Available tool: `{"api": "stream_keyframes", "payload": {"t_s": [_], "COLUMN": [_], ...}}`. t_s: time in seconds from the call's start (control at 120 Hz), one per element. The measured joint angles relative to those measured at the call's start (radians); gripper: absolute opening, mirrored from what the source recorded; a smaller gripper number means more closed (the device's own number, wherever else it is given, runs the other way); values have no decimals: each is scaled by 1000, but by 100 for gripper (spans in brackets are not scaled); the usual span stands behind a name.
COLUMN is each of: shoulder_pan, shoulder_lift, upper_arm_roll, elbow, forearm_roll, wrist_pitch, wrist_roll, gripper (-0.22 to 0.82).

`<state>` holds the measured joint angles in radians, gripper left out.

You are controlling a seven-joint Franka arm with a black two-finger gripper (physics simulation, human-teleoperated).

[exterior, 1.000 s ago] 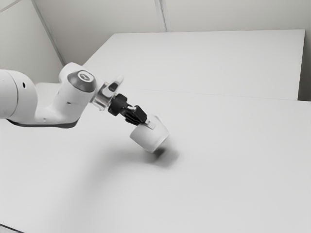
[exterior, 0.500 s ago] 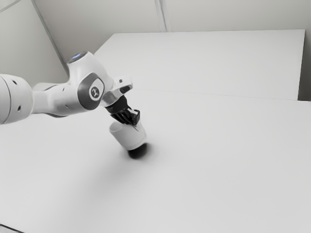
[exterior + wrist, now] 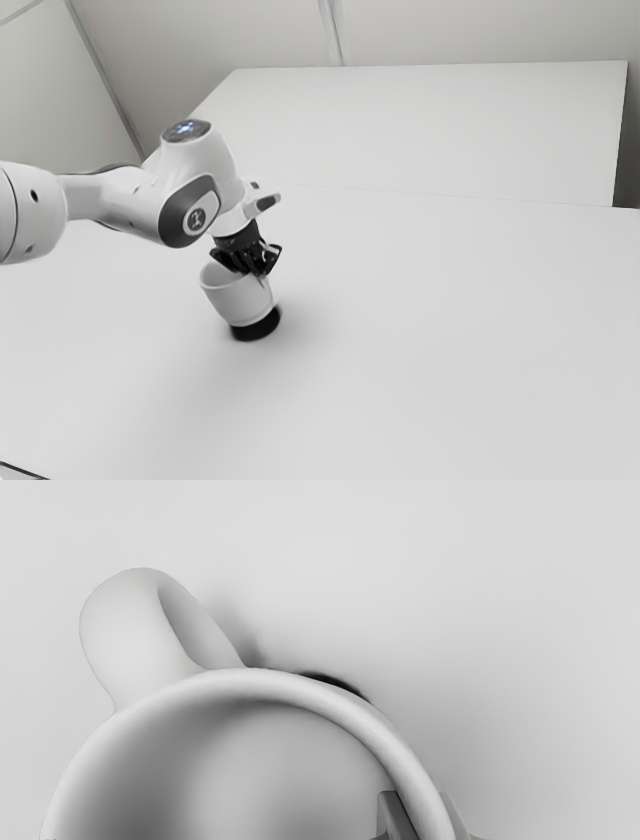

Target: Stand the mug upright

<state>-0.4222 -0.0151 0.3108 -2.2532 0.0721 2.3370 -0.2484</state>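
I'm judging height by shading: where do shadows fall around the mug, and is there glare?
Exterior view: near-black shadow under the mug; wrist view: dark crescent outside the rim, softer shade beside the handle; neither view shows obvious glare.

A white table point(image 3: 450, 340) before pale walls point(image 3: 200, 45)

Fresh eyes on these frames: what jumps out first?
The big white arm coming in from the exterior view's left, its black gripper clamped on the wall of a white mug, one finger inside and one outside. Next, the near-black shadow right under the mug's base, stark on the pale table. In the wrist view, the mug's chunky handle sticks out beside its open mouth.
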Motion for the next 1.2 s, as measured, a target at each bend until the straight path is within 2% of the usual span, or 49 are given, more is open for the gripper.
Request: {"api": "stream_keyframes", "payload": {"t_s": [0.417, 0.6, 0.733, 0.925, 1.2], "shoulder_pan": [-25, -41, -51, -64, -73], "shoulder_lift": [16, 25, 23, 11, 3], "upper_arm_roll": [0, 3, 4, 4, 6], "elbow": [-68, -15, 9, 62, 251], "forearm_roll": [117, 129, 66, -11, -33], "wrist_pitch": [51, 42, 4, -86, -247], "wrist_roll": [-220, -250, -263, -269, -203], "gripper": [-17, 22, 40, 52, 58]}}
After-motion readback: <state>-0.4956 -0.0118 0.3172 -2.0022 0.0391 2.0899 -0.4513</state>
